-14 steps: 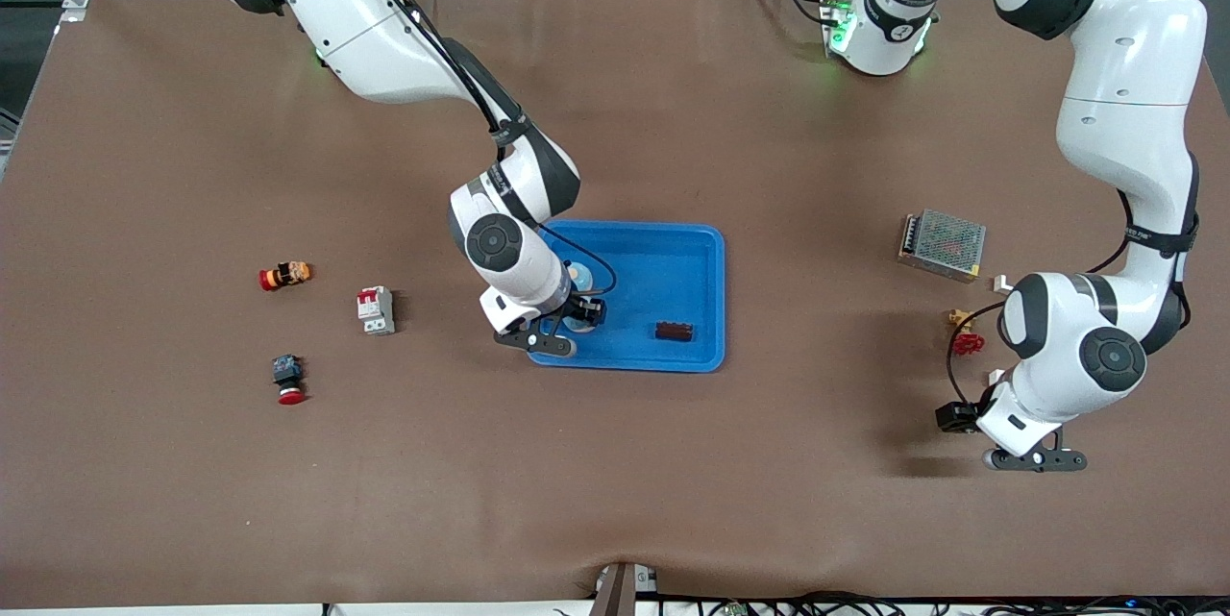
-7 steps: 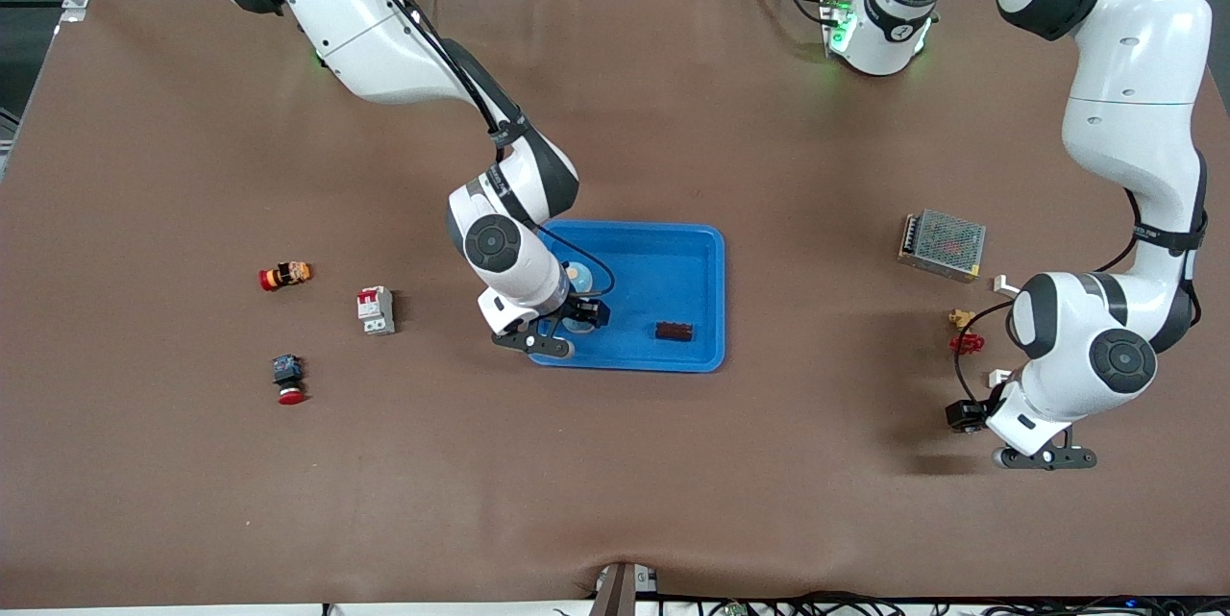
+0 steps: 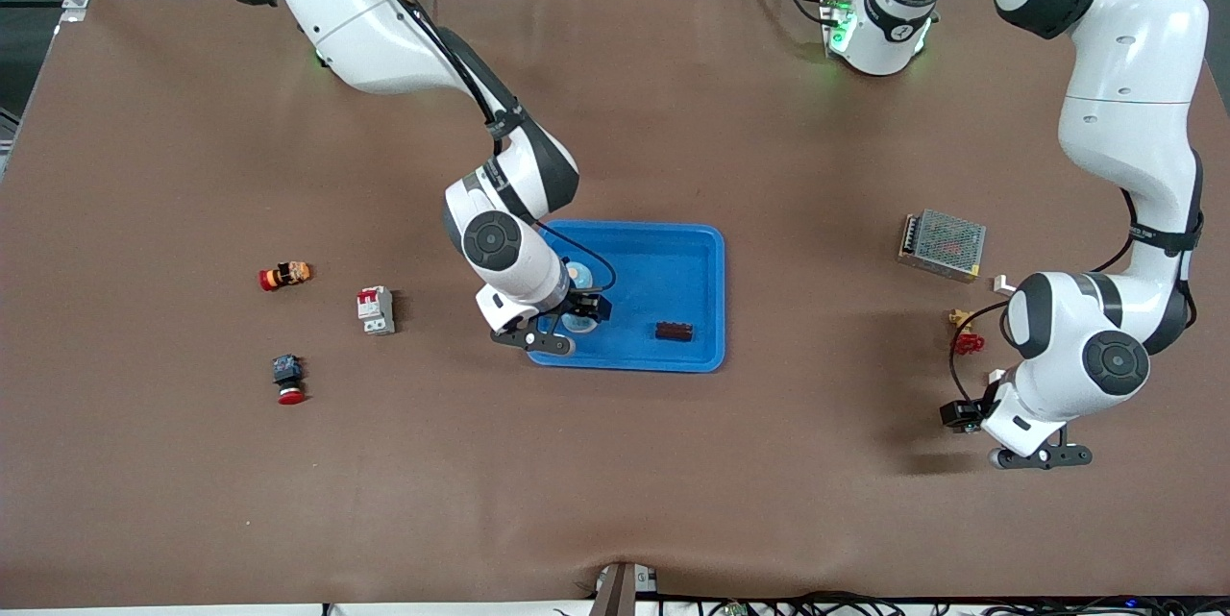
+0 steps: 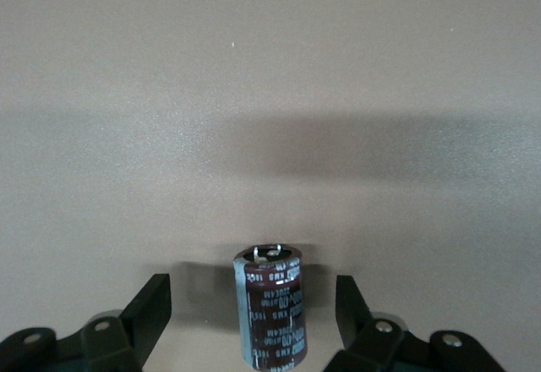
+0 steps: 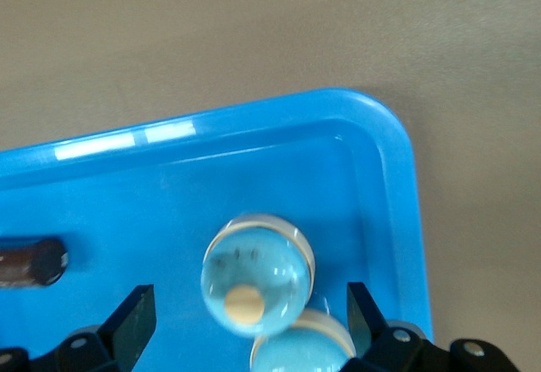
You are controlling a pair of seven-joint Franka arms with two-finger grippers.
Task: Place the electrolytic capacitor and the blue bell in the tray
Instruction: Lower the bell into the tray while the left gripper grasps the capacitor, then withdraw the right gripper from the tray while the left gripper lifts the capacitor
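The right tool (image 3: 575, 332) hangs released over the tray (image 3: 692, 246), the blue bell (image 5: 258, 274) lying in it between the spread fingers. The left tool (image 4: 254, 338) stands wide around the capacitor (image 4: 272, 306), on its side on the bench and not yet gripped. By my reckoning the bell is done and the capacitor is left.

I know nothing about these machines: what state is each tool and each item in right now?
Right tool: open, low over the tray.
Blue bell: resting in the tray, between the open fingers, not gripped.
Left tool: open, straddling the capacitor.
Capacitor: on the bare table, not gripped, outside the tray.
Dark cylinder: lying on its side in the tray.
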